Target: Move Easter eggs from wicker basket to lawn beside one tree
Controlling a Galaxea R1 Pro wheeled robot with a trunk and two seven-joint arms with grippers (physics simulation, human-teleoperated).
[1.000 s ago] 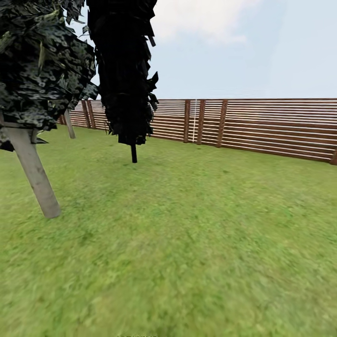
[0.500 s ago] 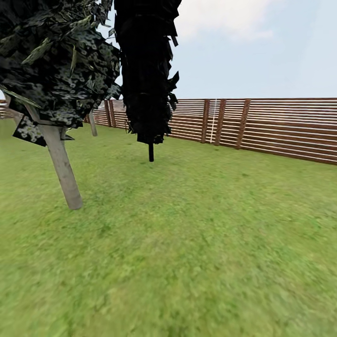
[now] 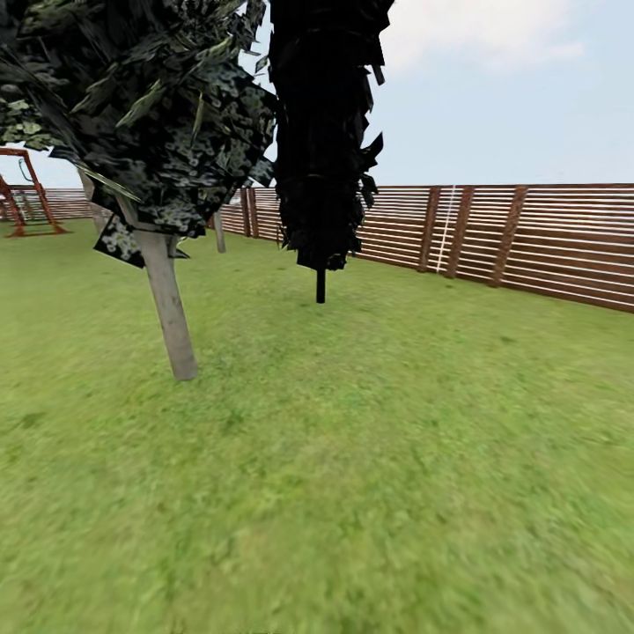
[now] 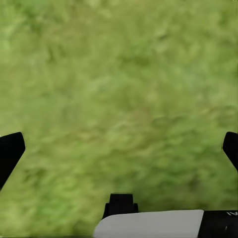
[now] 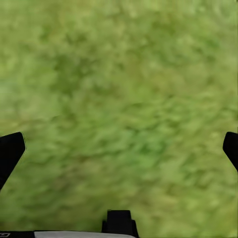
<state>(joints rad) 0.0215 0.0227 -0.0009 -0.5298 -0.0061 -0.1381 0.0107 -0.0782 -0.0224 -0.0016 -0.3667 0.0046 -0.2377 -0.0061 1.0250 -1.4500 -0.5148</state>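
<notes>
The lawn (image 3: 370, 458) stretches out ahead, mottled green. A tree (image 3: 172, 308) with a bare grey, leaning trunk and a dark leafy crown stands at the left, a few steps off. The Easter eggs and the wicker basket are out of view. In the left wrist view my left gripper (image 4: 119, 148) is open, its black fingertips (image 4: 10, 151) spread wide over bare grass. My right gripper (image 5: 119, 148) is open too, with only grass (image 5: 124, 89) between its fingertips (image 5: 10, 148).
A dark narrow cone-shaped tree (image 3: 324, 132) stands behind the grey-trunked one. A brown slat fence (image 3: 528, 238) runs along the back and right. A red playset (image 3: 22, 198) shows at the far left. Another thin trunk (image 3: 218, 233) stands near the fence.
The whole head view has shifted right, so the camera has turned left. The trees and fence sit further right in the picture, and the red playset has come into view.
</notes>
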